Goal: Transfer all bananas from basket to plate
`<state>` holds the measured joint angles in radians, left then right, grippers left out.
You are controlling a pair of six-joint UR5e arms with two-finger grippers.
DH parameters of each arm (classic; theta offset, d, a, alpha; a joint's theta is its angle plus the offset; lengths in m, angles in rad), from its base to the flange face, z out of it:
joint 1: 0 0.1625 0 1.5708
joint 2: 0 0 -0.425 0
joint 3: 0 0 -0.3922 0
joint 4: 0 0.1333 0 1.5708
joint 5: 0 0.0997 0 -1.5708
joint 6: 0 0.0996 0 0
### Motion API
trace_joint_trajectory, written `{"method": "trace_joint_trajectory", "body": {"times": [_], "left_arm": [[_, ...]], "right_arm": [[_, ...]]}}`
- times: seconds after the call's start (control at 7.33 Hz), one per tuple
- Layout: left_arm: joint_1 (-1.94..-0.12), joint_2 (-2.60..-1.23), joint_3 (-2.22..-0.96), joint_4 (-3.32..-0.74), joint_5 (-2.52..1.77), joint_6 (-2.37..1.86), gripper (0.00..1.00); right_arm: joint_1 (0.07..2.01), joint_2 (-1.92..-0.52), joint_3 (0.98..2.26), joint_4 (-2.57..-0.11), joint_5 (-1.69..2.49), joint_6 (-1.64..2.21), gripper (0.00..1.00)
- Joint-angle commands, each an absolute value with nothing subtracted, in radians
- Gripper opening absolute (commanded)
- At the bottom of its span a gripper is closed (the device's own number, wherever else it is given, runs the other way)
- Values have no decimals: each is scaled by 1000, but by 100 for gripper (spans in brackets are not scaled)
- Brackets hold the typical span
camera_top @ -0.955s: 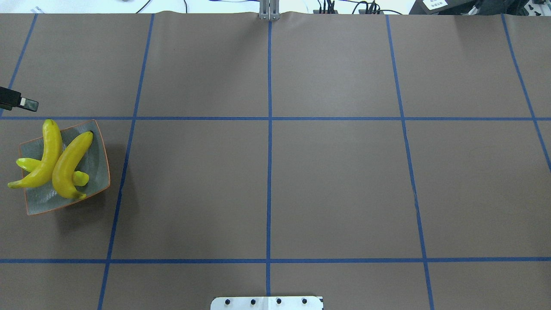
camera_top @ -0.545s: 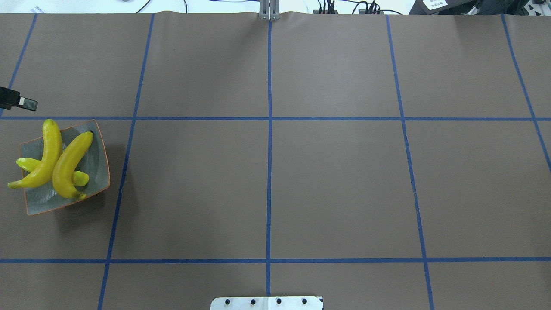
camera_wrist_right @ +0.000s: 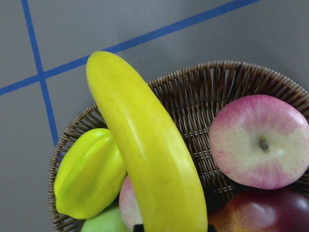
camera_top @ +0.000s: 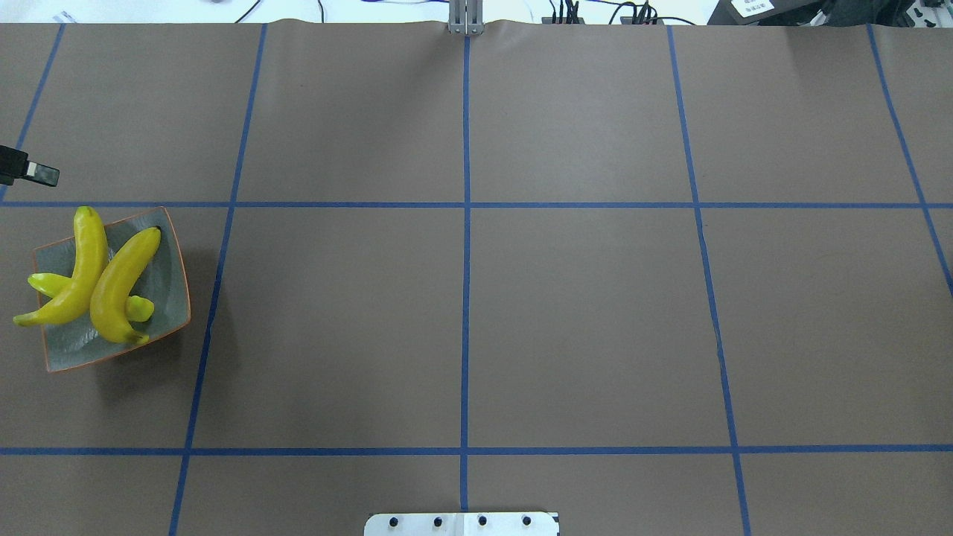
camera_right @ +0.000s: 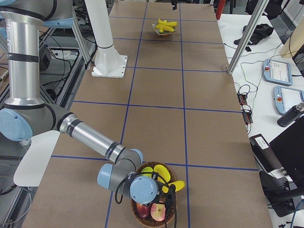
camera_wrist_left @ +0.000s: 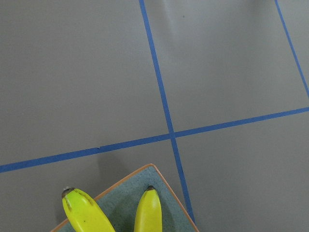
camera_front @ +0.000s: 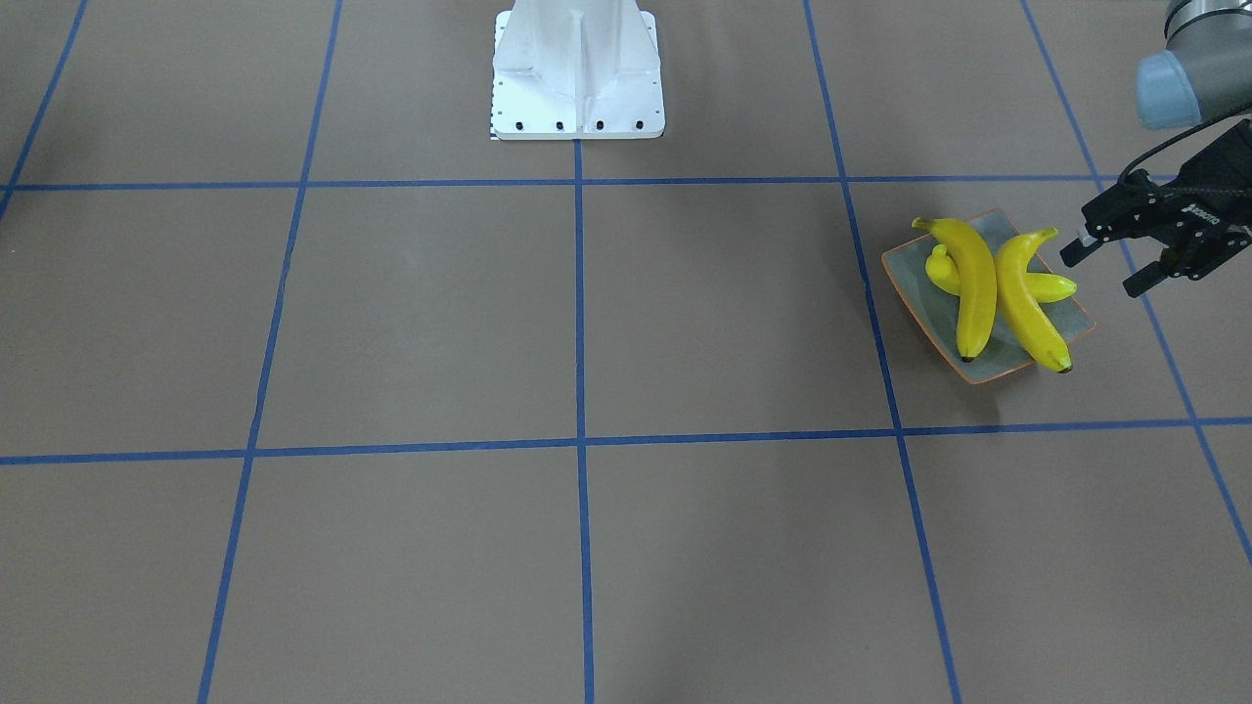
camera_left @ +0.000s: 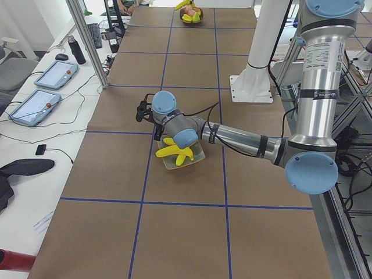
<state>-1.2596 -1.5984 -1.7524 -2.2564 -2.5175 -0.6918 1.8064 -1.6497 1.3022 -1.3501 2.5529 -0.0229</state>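
Right wrist view: right pincer (camera_right: 167, 197) hovering over basket (camera_wrist_right: 231, 77), likely grasping fourth banana (camera_wrist_right: 145, 159), grip unclear | three bananas (camera_front: 976, 288) lying on plate (camera_front: 934, 318) | left pincer (camera_front: 1103, 269) hanging wide, empty, at plate's 3 o'clock in front view | next probably lifting clear, carrying across desk.

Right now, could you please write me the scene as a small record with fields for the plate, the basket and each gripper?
plate: on the robot's left side, holds three bananas, crossed
basket: on the robot's right side, holds one banana, apples, starfruit
left gripper: open, empty, beside the plate
right gripper: at the basket, over that banana; grip unclear
not yet moved: the basket's banana
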Motion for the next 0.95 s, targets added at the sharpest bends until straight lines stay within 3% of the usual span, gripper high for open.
{"method": "trace_joint_trajectory", "body": {"times": [0.0, 0.82], "left_arm": [[-1255, -1600, -1750, -2253, -2519, -693, 99], [-1255, -1620, -1764, -2210, -2516, -693, 99]], "right_arm": [[1781, -1641, 1446, -1390, 2543, -21, 0], [1587, -1523, 1610, -1396, 2548, 105, 0]]}}
